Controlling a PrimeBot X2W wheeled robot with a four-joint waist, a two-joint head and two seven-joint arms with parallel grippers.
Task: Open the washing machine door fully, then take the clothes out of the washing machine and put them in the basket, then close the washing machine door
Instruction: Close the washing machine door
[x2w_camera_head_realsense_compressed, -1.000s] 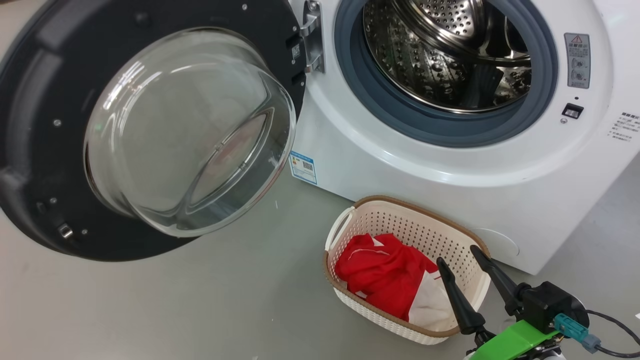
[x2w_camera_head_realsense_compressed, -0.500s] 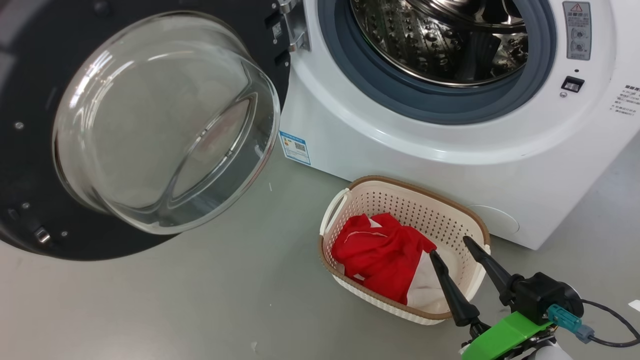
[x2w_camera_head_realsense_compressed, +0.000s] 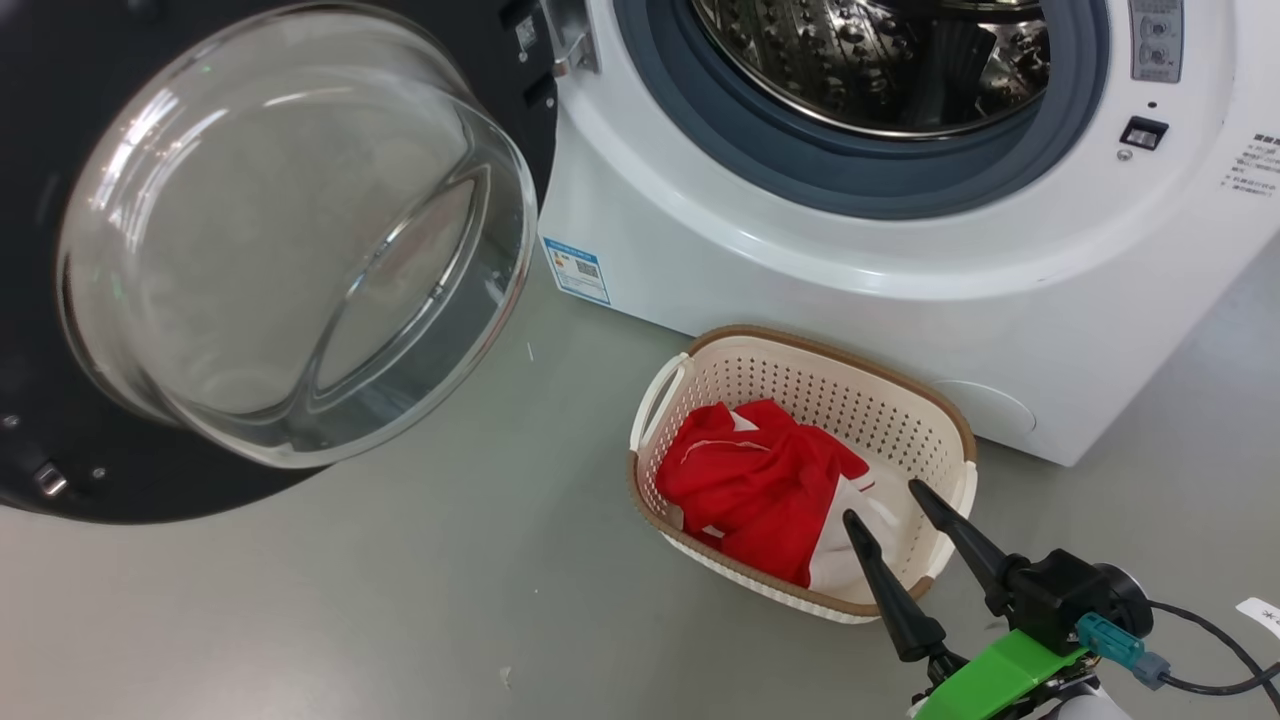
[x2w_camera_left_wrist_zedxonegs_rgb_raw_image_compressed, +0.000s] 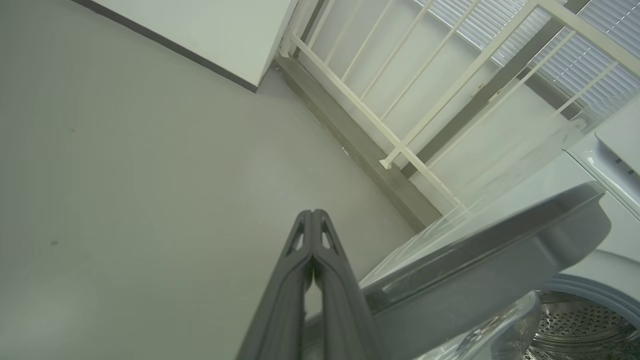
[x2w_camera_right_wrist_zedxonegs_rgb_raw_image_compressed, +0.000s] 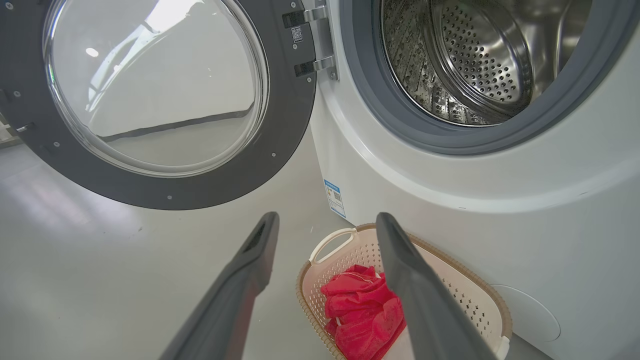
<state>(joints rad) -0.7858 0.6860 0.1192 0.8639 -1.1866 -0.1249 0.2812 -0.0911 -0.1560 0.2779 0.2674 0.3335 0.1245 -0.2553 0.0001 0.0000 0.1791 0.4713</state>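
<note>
Clothes (x2w_camera_head_realsense_compressed: 760, 480) lie in the basket (x2w_camera_head_realsense_compressed: 830, 345) at lower centre of your head view, the washing machine door (x2w_camera_head_realsense_compressed: 290, 230) stands wide at upper left, so likely only closing it is left; your right tool (x2w_camera_head_realsense_compressed: 882, 500) hangs spread by the basket, left tool (x2w_camera_left_wrist_zedxonegs_rgb_raw_image_compressed: 312, 215) pressed together.

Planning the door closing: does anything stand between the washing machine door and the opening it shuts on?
Nothing visible in the washing machine opening. The basket holding the clothes sits on the floor below it, with the open right gripper by its near end.
</note>
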